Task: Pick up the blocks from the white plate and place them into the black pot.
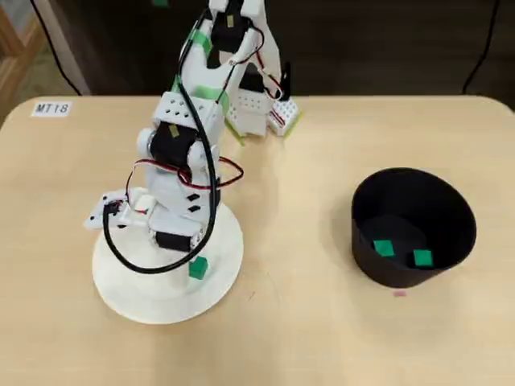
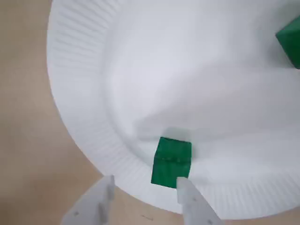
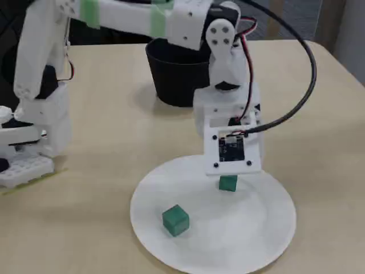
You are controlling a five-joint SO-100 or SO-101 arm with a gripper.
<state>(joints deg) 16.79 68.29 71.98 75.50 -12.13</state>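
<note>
The plate [image 1: 229,277] is big, round and white, with fine ribs all around its rim. It lies flat on a light wood table [image 1: 322,161].

Two small green blocks sit on the plate. Each is a bright green cube, much smaller than the plate. In the wrist view, one block [image 2: 171,162] sits near the plate's rim, and the other block [image 2: 290,41] shows only in part at the picture's right edge, further in on the plate. In the fixed view, the second block [image 3: 175,220] lies out in the open on the plate.

The gripper [image 2: 145,187] hangs low over the plate. Its two white fingers are spread apart with a gap between them, and they hold nothing. One finger [image 2: 190,199] is right by the near block's corner. The block is not between the fingers.

The pot [image 1: 414,227] is black, round and deep, with tall walls. It stands on the table, well apart from the plate. Two more green blocks [image 1: 384,248] lie on the pot's floor, near each other.
</note>
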